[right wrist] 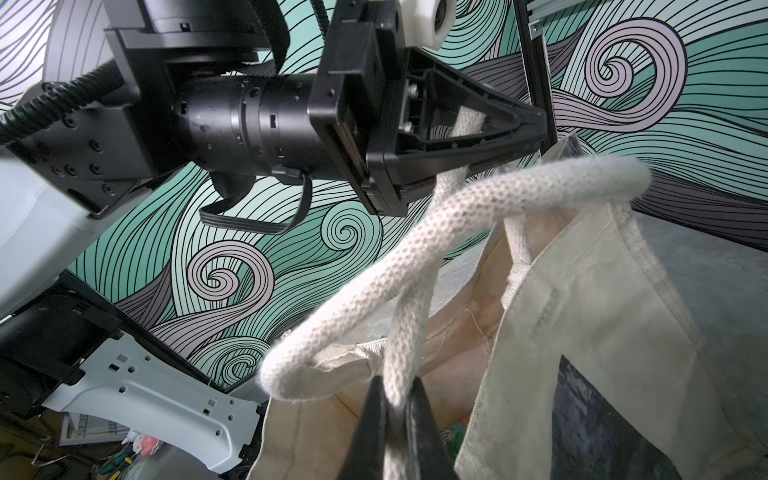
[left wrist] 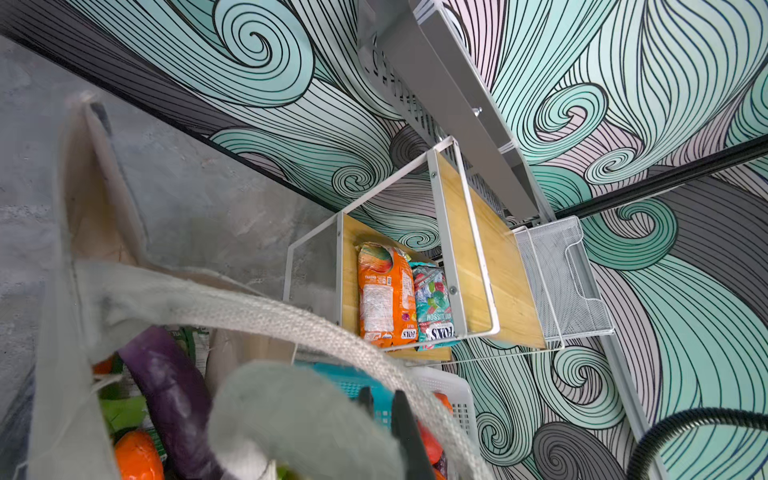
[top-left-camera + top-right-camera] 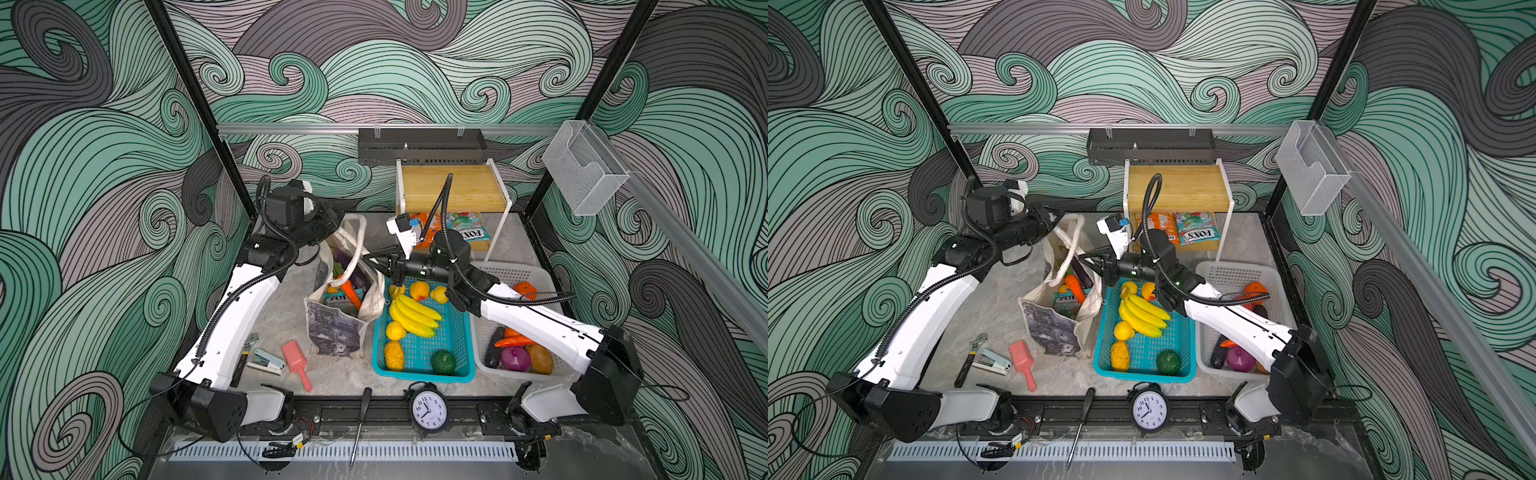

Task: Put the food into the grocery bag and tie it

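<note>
Cream rope handle (image 1: 409, 332) is stretching over the grocery bag (image 3: 332, 332), left gripper's (image 1: 538, 122) fingers clamping its far-left end, right gripper's (image 1: 395, 392) fingers clamping the nearer right end.

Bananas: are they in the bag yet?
No, the bananas lie in the teal basket, to the right of the bag.

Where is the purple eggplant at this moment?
In both top views the eggplant lies inside the open grocery bag near the centre of the table, beside the carrot and just left of the teal basket.
</note>
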You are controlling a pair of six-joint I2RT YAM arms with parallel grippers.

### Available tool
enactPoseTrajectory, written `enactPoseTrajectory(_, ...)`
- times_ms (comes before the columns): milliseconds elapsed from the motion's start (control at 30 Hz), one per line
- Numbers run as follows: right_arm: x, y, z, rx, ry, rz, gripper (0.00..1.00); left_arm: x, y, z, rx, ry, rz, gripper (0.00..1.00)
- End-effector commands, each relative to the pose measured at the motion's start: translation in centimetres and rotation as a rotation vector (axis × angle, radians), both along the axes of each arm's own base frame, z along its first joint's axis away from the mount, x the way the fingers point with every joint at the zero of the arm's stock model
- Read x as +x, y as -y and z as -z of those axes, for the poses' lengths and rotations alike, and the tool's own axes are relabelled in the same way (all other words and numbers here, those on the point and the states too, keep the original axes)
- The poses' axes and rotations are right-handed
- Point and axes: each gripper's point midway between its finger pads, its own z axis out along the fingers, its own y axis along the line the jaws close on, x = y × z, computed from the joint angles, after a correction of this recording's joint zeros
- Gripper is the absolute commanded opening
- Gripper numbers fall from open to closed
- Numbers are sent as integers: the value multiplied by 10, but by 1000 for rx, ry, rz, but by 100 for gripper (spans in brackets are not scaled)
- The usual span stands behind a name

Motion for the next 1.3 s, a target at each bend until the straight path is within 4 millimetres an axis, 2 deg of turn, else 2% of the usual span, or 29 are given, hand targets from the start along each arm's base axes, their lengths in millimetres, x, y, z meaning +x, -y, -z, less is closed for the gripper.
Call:
enactPoseTrajectory(0,-13,14,-27,73,18,-49,26,-14,-5,-39,-18,94,14,0)
enactPoseTrajectory(100,-18,20,-32,69,29,-69,59,-21,-1,-42,-39,96,44,0)
enactPoseTrajectory(167,-19,25,-32,67,38,-72,66,-24,-1,-42,-41,91,53,0)
enactPoseTrajectory(267,-9,37,-24,59,52,-20,71,-27,-1,-42,-54,90,60,0)
enactPoseTrajectory(367,13,50,-9,4,51,95,88,-31,4,-41,-83,76,93,0)
enactPoseTrajectory(467,31,48,10,-94,46,102,86,-37,8,-44,-97,77,128,0)
enactPoseTrajectory(567,31,31,23,-156,63,-8,78,-43,6,-45,-77,90,136,0)
enactPoseTrajectory(700,36,10,28,-134,45,-93,74,-51,5,-43,-53,92,152,0)
enactPoseTrajectory(833,14,-14,22,-106,92,-259,70,-55,11,-36,-53,81,204,0)
enactPoseTrajectory(933,-5,-27,19,-101,136,-335,83,-56,11,-30,-29,79,224,0)
enactPoseTrajectory(1000,-15,-33,21,-106,159,-371,86,-57,8,-31,-23,87,222,0)
enactPoseTrajectory(1067,-26,-40,22,-106,185,-414,87,-58,7,-32,-18,95,224,0)
enactPoseTrajectory(1267,-43,-57,15,-76,222,-484,87,-54,0,-26,-45,85,218,0)
